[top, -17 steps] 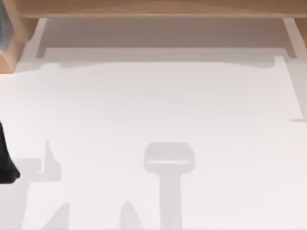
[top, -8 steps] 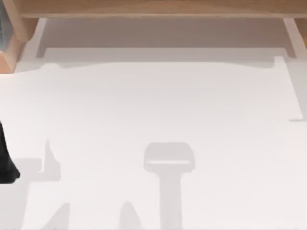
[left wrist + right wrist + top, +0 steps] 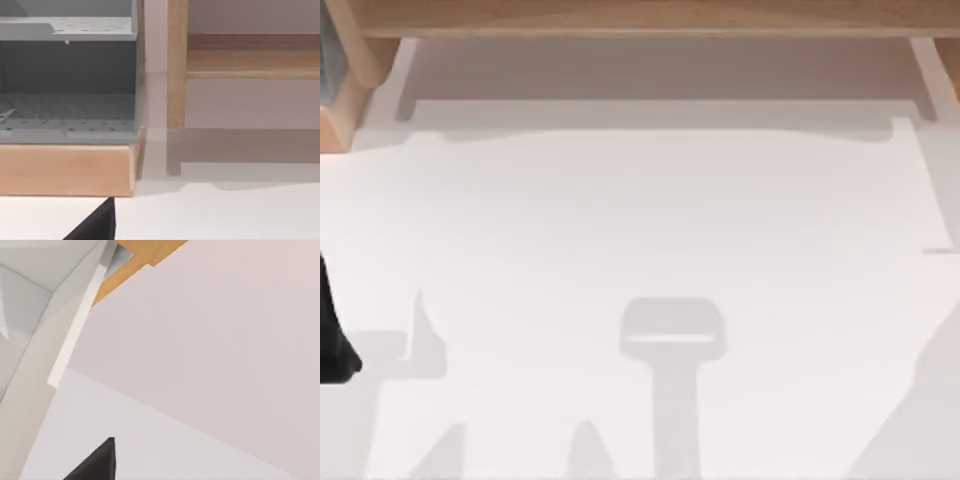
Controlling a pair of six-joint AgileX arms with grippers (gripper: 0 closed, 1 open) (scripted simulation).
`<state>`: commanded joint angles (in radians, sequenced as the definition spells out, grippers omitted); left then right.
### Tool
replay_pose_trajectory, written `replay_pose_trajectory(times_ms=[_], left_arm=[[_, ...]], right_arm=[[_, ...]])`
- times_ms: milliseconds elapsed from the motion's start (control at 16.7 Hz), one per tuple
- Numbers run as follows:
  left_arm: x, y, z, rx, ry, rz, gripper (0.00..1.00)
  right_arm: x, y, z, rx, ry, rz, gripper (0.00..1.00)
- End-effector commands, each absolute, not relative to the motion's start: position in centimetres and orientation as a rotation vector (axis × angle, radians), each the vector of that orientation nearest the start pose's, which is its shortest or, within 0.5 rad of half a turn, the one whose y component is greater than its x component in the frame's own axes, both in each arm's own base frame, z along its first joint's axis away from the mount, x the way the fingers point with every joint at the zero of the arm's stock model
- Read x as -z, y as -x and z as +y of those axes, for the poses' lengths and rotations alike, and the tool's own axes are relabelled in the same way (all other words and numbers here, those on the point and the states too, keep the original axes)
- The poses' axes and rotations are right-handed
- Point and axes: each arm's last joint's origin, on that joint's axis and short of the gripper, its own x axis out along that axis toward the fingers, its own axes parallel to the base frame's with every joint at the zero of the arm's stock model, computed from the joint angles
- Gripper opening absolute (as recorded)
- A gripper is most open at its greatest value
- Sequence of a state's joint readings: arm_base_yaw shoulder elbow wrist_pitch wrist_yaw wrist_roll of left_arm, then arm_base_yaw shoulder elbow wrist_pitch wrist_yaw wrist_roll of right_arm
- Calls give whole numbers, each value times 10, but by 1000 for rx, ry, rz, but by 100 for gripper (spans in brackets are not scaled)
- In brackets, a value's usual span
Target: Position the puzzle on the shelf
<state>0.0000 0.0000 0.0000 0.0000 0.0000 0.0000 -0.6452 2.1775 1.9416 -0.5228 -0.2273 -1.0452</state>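
the left arm (image 3: 332, 335) sits as a dark shape at the left edge of the white worktop (image 3: 650, 220); whether either gripper is wide or narrow, i cannot tell. the long light-brown wooden shelf (image 3: 650, 18) spans the far edge, beside a grey perforated rack on a wooden base (image 3: 67, 115). i cannot make out the puzzle anywhere, so its place is unknown. this looks like the search-and-approach step; next calls for locating the cube

Light-brown wooden shelf (image 3: 650, 17), white table (image 3: 640, 230), grey perforated rack (image 3: 67, 90)
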Motion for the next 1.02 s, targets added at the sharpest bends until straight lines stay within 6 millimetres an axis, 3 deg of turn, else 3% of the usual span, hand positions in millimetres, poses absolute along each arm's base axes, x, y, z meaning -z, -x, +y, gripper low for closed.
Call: replay_pose_trajectory(times_ms=[240, 480, 720, 1020], left_arm=[[-160, -106, -1, 0, 0, 0, 100], [-160, -106, -1, 0, 0, 0, 100], [-160, -106, -1, 0, 0, 0, 100], [-160, -106, -1, 0, 0, 0, 100]], right_arm=[[-251, -437, -243, -165, 473, 1021, 100], [-238, -451, -207, -257, 324, 1222, 100], [-221, -457, -194, -288, 243, 1346, 100], [-219, -457, -193, -290, 237, 1356, 100]])
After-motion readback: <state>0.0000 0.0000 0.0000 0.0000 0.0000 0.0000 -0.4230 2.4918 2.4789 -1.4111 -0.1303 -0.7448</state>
